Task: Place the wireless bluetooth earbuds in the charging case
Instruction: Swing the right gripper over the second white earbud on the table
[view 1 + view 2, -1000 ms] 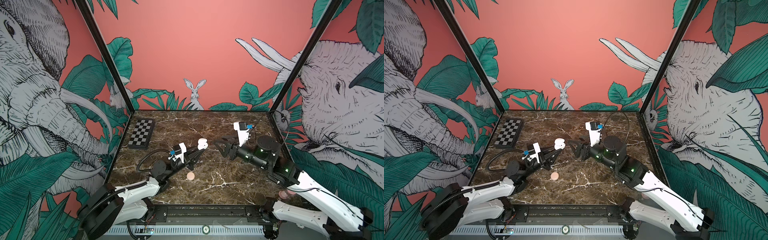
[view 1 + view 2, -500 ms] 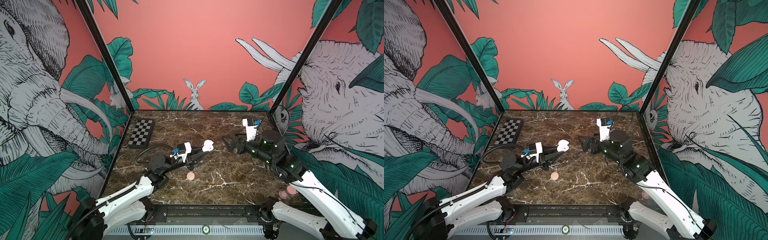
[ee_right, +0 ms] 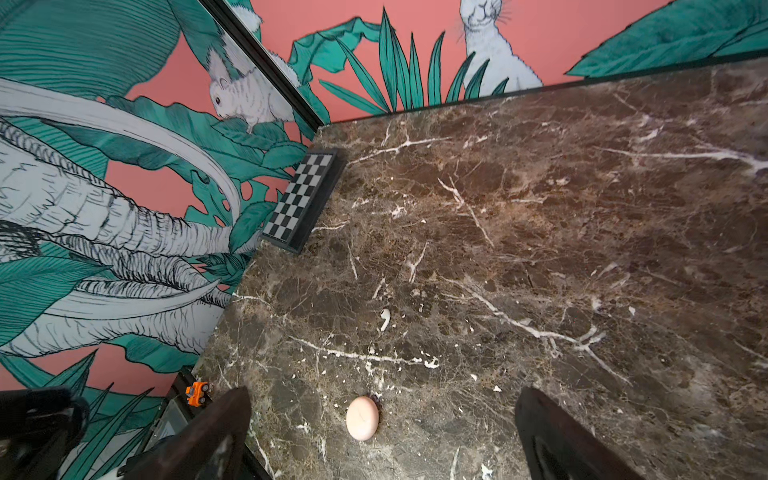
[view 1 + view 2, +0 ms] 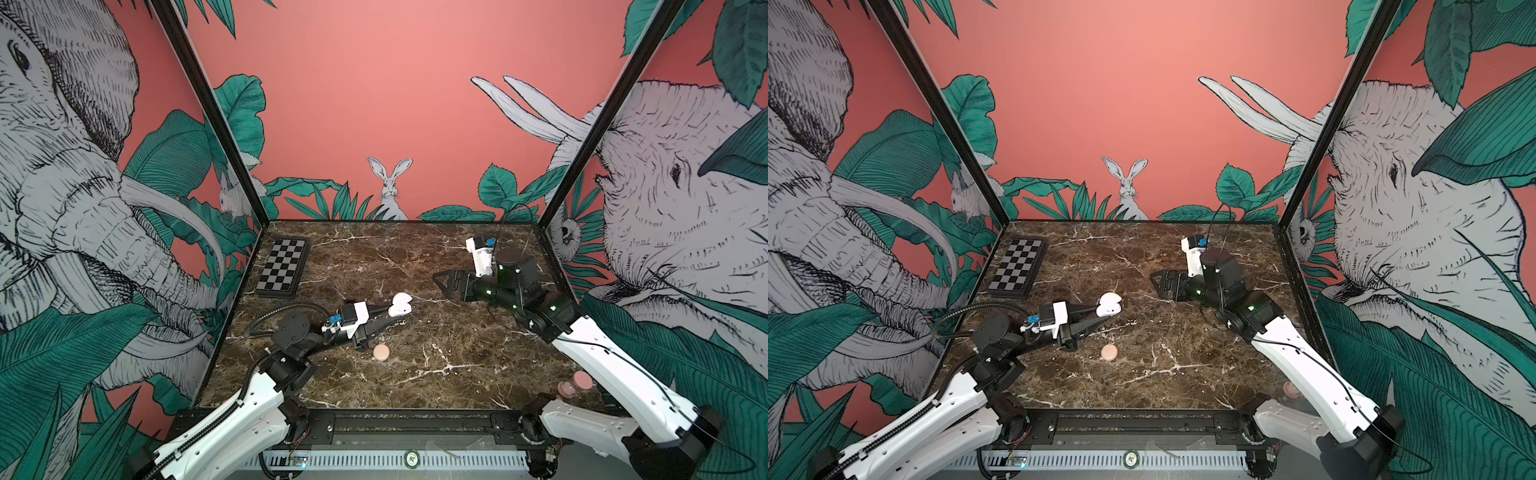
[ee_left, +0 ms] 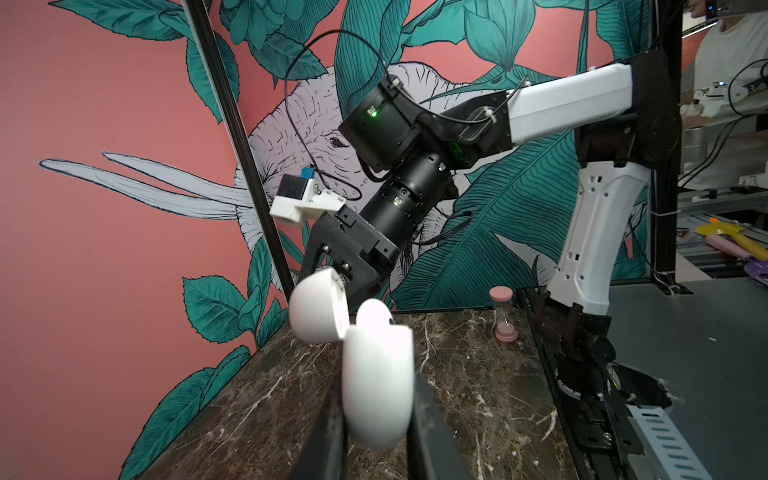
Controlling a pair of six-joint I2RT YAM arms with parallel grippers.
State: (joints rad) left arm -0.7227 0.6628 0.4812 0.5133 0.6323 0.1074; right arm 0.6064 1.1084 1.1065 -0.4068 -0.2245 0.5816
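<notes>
left end effector (image 4: 390, 315) is clamped on the open white charging case (image 4: 401, 304), up off the desk (image 3: 582, 249); right end effector (image 4: 441, 284) gapes wide, empty; one earbud (image 3: 385, 318) lies loose on the desk

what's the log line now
left gripper: shut on open case | right gripper: open, empty | earbud: on table | pink puck: on table

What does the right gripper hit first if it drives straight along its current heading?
Probably the marble table, at or just beside the pink puck, which shows between the fingers of the open right gripper in the right wrist view. The earbud lies farther along; depth is unclear.
</notes>
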